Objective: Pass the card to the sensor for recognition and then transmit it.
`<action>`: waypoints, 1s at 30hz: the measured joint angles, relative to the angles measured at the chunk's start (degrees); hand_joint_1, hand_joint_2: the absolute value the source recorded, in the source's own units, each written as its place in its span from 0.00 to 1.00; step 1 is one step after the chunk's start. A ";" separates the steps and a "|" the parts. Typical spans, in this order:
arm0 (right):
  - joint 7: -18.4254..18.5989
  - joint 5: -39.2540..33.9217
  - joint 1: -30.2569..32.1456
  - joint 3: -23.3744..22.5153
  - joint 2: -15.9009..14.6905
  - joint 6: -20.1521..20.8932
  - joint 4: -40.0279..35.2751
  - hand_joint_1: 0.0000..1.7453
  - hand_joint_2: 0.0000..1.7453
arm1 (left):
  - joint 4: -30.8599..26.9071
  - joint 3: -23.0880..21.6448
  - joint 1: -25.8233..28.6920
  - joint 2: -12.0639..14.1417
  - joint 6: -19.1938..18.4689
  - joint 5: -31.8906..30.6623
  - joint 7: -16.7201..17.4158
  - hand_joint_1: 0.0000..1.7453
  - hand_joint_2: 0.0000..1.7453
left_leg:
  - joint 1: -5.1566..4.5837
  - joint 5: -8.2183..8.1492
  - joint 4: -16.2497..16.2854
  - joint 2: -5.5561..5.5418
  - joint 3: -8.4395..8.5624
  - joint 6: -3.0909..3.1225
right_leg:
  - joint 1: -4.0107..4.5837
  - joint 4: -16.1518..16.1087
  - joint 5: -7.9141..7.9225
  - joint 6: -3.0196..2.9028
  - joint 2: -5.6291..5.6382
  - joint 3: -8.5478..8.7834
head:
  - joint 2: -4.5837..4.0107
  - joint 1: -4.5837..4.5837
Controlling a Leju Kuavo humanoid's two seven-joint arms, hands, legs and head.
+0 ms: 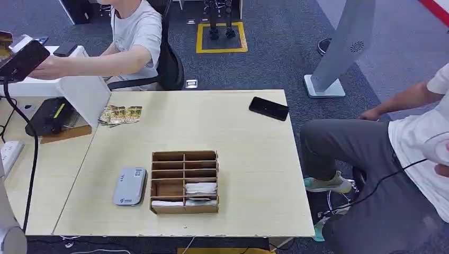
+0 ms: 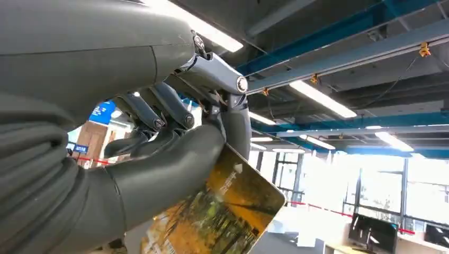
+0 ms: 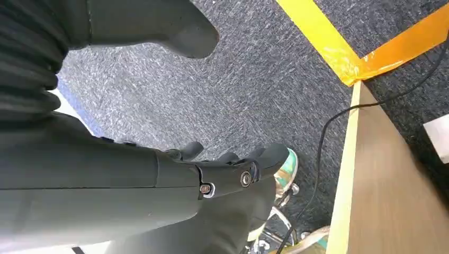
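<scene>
My left hand pinches a yellow-and-green picture card between thumb and fingers, raised with the ceiling behind it. In the head view the left hand is a dark shape at the far left, well beyond the table, with a brownish card edge above it. A seated person's hand reaches right up to it. The grey card sensor lies on the table's near left, beside the cardboard card box. My right hand hangs beside the table edge over the carpet, holding nothing, thumb apart from the fingers.
Loose picture cards lie at the table's back left and a black phone at the back right. A black printer sits on the side desk. A second person sits close to the table's right side. A cable trails on the floor.
</scene>
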 joint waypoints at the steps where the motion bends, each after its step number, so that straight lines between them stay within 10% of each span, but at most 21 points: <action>1: 0.00 0.00 -0.01 0.04 0.02 0.00 0.02 0.00 1.00 | 0.04 0.17 0.07 0.00 -0.04 0.00 -0.20 0.00 1.00 | 0.00 0.00 0.00 0.00 0.00 0.00 | 0.00 0.00 0.00 0.00 0.00 -0.01 | 0.00 -0.02; 26: -0.15 0.07 -0.16 0.17 0.44 0.07 0.15 0.00 1.00 | -3.10 8.15 9.75 0.74 3.39 0.85 -2.01 0.00 1.00 | 0.00 0.00 -0.02 0.00 -0.06 0.00 | 0.00 0.01 0.00 -0.01 0.00 -0.04 | 0.00 0.00; 30: -0.04 -1.75 1.38 -0.35 0.42 -2.32 0.15 0.00 1.00 | -11.68 16.43 27.07 -1.89 20.62 17.89 -5.28 0.00 1.00 | -0.76 -0.75 -0.58 1.04 0.74 0.16 | -0.67 -0.04 -0.50 0.23 1.03 0.66 | 0.00 0.26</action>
